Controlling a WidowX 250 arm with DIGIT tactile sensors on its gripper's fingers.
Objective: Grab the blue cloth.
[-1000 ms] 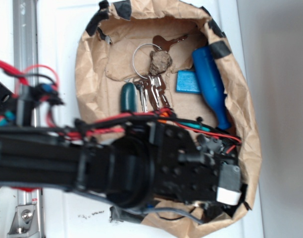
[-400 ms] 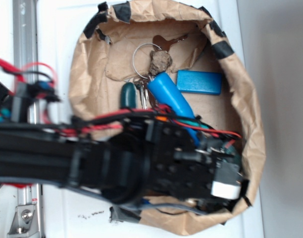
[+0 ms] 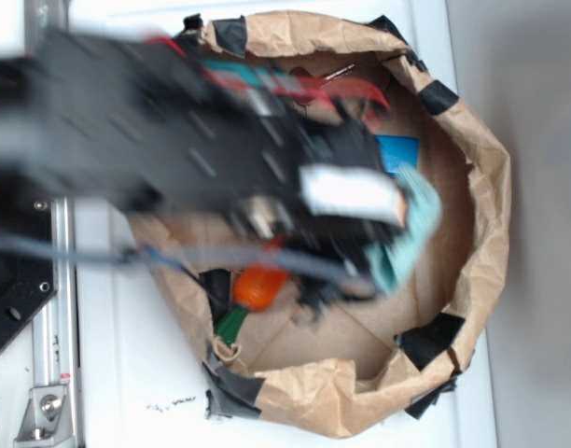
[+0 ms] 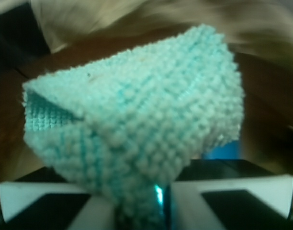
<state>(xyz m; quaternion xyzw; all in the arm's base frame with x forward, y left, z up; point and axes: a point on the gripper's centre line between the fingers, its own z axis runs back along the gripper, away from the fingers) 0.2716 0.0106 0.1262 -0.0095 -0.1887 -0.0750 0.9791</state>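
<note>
The blue cloth (image 3: 409,233) is a pale teal terry strip that hangs, motion-blurred, from my gripper (image 3: 382,245) above the right side of the brown paper basin (image 3: 481,243). In the wrist view the blue cloth (image 4: 137,120) fills most of the frame, and its lower end is pinched in my gripper (image 4: 137,208) between the white fingers (image 4: 187,206). The gripper is shut on it. My blurred arm hides the back left of the basin.
An orange toy carrot (image 3: 258,287) with a green top lies at the basin's front left. A flat blue block (image 3: 399,152) shows just behind the gripper, and a key tip (image 3: 340,71) shows at the back. Black tape patches (image 3: 433,338) mark the rim.
The arm swung from the basin's front to its back and left. The blue cloth now hangs in the shut jaws. The carrot is uncovered; the bottle and keys are hidden.
</note>
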